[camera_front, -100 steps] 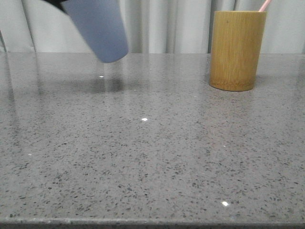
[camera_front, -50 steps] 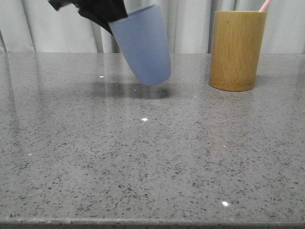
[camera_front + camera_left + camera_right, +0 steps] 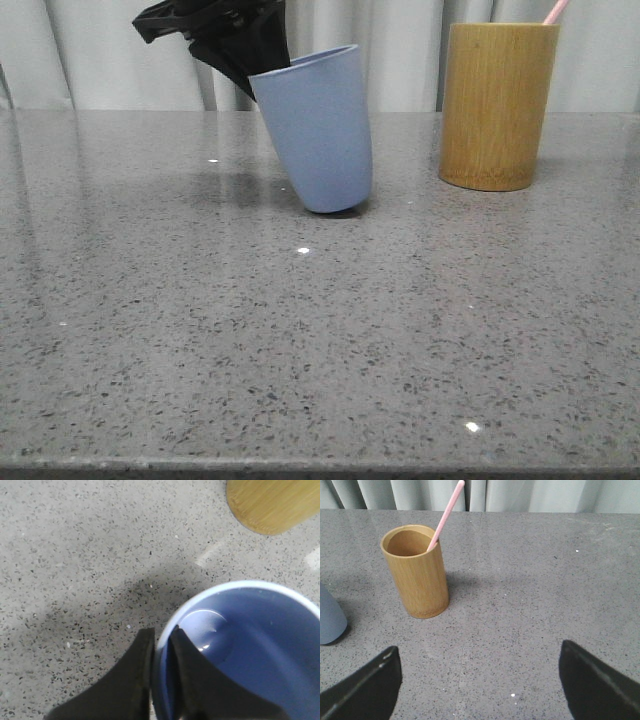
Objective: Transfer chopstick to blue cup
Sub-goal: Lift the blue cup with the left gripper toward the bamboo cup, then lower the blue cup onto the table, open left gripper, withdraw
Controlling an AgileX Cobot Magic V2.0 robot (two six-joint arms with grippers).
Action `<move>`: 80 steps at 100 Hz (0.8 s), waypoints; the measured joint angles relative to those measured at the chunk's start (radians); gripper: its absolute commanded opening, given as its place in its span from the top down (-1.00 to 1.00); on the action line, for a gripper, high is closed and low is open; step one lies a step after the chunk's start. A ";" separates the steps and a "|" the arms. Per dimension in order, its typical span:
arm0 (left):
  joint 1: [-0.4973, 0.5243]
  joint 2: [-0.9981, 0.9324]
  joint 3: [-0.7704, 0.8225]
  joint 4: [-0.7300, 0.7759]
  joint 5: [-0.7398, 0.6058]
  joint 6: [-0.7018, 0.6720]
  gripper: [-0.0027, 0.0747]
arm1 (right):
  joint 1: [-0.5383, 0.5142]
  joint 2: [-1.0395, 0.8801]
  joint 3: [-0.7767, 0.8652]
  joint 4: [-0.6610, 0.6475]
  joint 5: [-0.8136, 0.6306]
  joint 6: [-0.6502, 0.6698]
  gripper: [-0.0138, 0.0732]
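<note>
The blue cup (image 3: 320, 130) stands tilted on the table, its base to the left of the bamboo holder (image 3: 497, 105). My left gripper (image 3: 255, 60) is shut on the cup's rim, one finger inside and one outside; the left wrist view shows this pinch (image 3: 161, 645) on the cup (image 3: 250, 650), which is empty inside. A pale pink chopstick (image 3: 555, 10) sticks out of the holder; in the right wrist view the chopstick (image 3: 447, 512) leans in the holder (image 3: 416, 570). My right gripper (image 3: 478, 680) is open and empty, above the table right of the holder.
The grey speckled table (image 3: 300, 330) runs to its front edge at the bottom of the front view. Pale curtains (image 3: 400, 50) hang behind the table. The cup's side also shows in the right wrist view (image 3: 330, 617).
My left gripper has carried the blue cup down and to the right, from up in the air at the left to resting tilted on the table near the holder.
</note>
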 measured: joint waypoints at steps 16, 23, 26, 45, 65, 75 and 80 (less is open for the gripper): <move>0.000 0.002 -0.002 0.002 0.007 0.000 0.98 | 0.000 0.000 0.000 0.000 0.000 0.000 -0.78; 0.000 0.006 -0.015 0.004 0.015 0.000 0.98 | 0.000 0.000 0.000 0.000 0.000 0.000 -0.78; 0.000 0.006 -0.023 0.005 0.023 0.000 0.97 | 0.000 0.000 0.000 0.000 0.000 0.000 -0.78; 0.000 0.012 -0.078 0.017 0.053 0.006 0.78 | 0.000 0.000 0.000 0.000 0.000 0.000 -0.78; 0.000 0.012 -0.114 0.013 0.070 0.008 0.11 | 0.000 0.000 0.000 0.000 0.000 0.000 -0.78; 0.000 0.012 -0.114 0.013 0.085 0.008 -0.21 | 0.000 0.000 0.000 0.000 0.000 0.000 -0.78; 0.000 0.012 -0.114 0.013 0.087 0.008 -0.31 | 0.000 0.000 0.000 0.000 0.000 0.000 -0.78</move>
